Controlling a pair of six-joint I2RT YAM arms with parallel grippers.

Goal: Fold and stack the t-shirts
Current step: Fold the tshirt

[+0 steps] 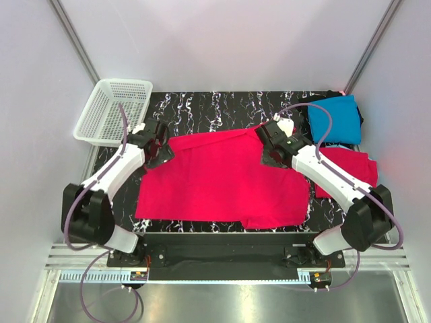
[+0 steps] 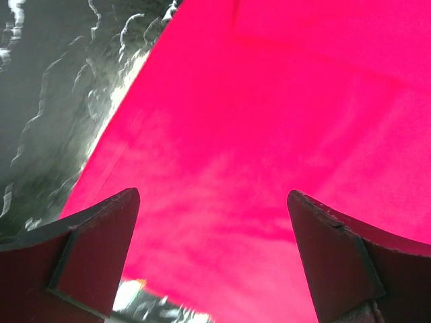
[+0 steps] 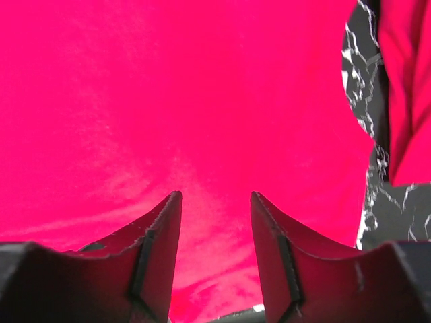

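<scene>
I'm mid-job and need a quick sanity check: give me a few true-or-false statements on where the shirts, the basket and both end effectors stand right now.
1. A red t-shirt lies spread out across the middle of the table. True.
2. The blue t-shirt sits in the white basket. False: it lies at the table's far right corner.
3. The left end effector is open above the spread shirt's edge. True.
4. The right end effector is clamped on cloth. False: its jaws stand apart with nothing between them.
5. A second red t-shirt lies at the right side of the table. True.
</scene>
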